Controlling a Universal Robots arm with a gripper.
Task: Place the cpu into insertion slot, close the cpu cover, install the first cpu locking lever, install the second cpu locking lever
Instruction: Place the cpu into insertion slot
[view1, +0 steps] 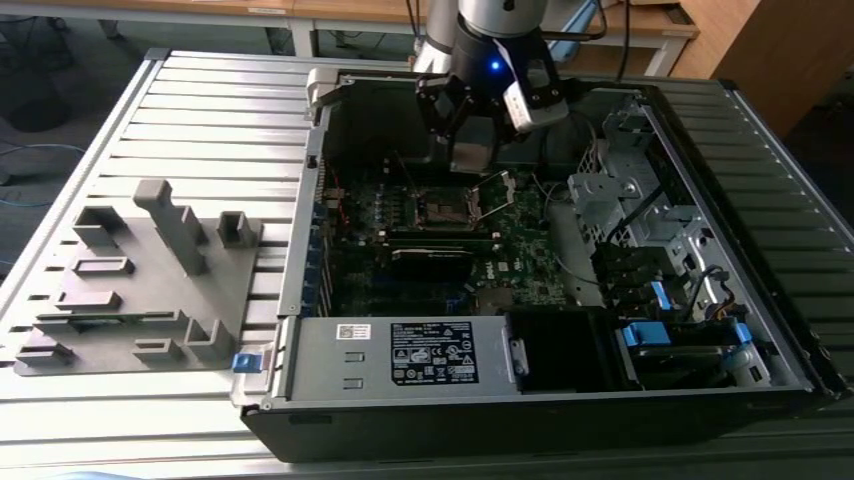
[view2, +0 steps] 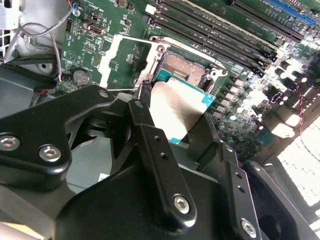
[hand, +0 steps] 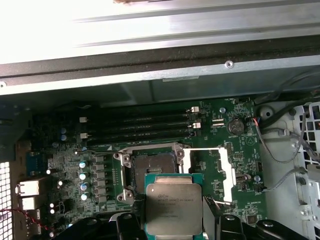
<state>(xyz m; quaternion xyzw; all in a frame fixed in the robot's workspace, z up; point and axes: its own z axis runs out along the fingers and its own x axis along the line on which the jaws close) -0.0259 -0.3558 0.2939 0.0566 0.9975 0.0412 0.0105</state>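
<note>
My gripper (view1: 470, 140) hangs inside the open computer case, shut on the cpu (view1: 470, 158), a flat square chip with a silver-grey top and teal edge. In both wrist views the cpu (view2: 175, 107) (hand: 173, 207) sits between the black fingers (view2: 150, 140) (hand: 210, 216). It is a little above the insertion slot (hand: 152, 167) (view2: 185, 67) (view1: 441, 208) and offset to one side. The slot is a bare black socket on the green board. The cpu cover (hand: 220, 172) (view2: 122, 62) (view1: 497, 195), a silvery frame, is swung open beside the slot.
Long black memory slots (hand: 135, 127) run along one side of the socket. A labelled power supply box (view1: 427, 352) fills the case's near end, and a drive cage with cables (view1: 641, 220) lies at the exterior view's right. A grey fixture (view1: 134, 280) rests on the table at the exterior view's left.
</note>
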